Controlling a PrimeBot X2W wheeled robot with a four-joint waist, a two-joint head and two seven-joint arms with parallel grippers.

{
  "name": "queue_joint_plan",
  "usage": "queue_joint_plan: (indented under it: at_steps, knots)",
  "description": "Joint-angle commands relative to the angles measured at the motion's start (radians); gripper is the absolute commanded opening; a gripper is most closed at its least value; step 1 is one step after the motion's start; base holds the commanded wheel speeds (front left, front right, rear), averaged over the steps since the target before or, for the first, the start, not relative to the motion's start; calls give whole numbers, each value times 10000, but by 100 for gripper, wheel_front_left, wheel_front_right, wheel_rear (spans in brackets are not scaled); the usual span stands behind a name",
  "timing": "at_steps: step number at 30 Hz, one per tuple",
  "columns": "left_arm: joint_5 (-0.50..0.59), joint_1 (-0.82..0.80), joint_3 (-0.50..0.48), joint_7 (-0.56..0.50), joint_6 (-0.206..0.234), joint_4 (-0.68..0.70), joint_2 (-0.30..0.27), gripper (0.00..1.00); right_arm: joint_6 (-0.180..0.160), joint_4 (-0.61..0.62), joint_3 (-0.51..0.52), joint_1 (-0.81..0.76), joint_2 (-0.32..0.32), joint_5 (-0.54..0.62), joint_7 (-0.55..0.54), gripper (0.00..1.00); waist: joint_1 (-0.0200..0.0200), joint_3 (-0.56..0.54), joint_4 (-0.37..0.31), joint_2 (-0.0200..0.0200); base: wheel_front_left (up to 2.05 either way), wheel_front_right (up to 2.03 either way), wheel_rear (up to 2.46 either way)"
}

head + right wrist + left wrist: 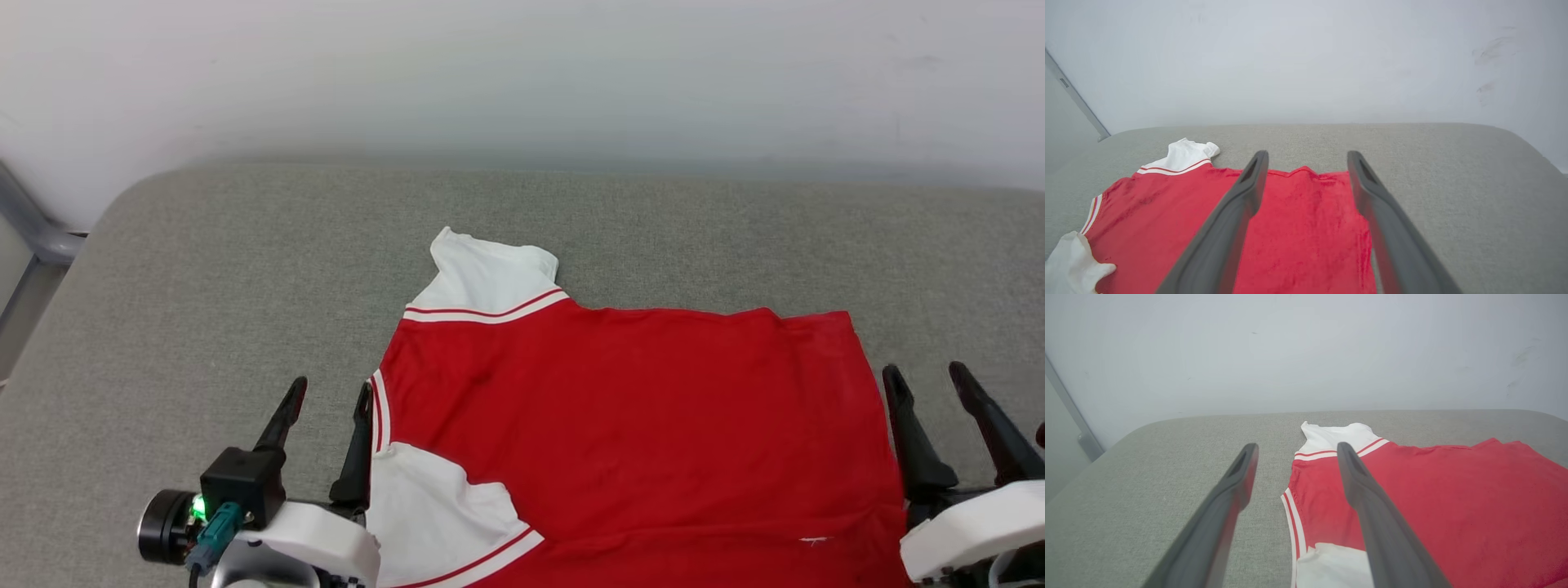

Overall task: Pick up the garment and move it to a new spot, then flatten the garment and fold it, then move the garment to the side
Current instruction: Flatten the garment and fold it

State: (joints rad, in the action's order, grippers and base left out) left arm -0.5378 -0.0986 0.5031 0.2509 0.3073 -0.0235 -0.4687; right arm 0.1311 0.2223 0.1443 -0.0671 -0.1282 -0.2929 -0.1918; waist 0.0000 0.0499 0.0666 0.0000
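1. The left claw (331, 388) is seen at the near left, with its two fingers set wide apart and nothing held between them.
2. In the left wrist view, one finger of the left claw (1297, 447) is seen over the grey worktop (1147, 477) and the other over the red cloth by the striped collar. The cloth is not touched.
3. The right claw (923, 371) is seen at the near right, just beside the hem. It is also opened wide and nothing is held.
4. In the right wrist view, the hem corner of the shirt (1298, 228) is seen between and under the fingers of the right claw (1308, 154).
5. The shirt (637, 408) is laid flat on the worktop (204, 286) between both claws, with the collar to the left and the hem to the right.
6. One white sleeve (433, 506) is folded onto the red body at the near edge.
7. The other sleeve (490, 278), with striped trim, is stretched toward the far side.
8. Behind the worktop a pale wall (522, 82) is seen, and a grey metal bar (33, 229) at the far left.
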Motion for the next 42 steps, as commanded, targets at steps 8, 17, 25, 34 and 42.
queue_joint_plan:
  at_steps: [8,17,25,34,42]
  knots:
    - [1577,-50,-1378,147,-724,534,1159,100,-9,-571,-322,0,324,238,1867,100,0,485,-85,0,0,0,0]
    - [2624,-1191,-2362,140,-1923,-261,1700,100,-9,-747,-836,667,580,472,2428,100,0,1528,-663,0,0,0,0]
    - [2693,-4659,-2016,-2150,-3584,-2295,548,100,-9,-538,-1253,1336,664,594,2435,100,0,2664,-1367,0,0,0,0]
    - [1886,-8466,-705,-6833,-4368,-3996,-749,100,-9,-291,-1770,2018,729,547,2563,100,0,3713,-2221,0,0,0,0]
    - [264,-10088,745,-9648,-4369,-4716,-1766,100,-9,-184,-2128,2377,775,451,2732,100,0,4288,-2762,0,0,0,0]
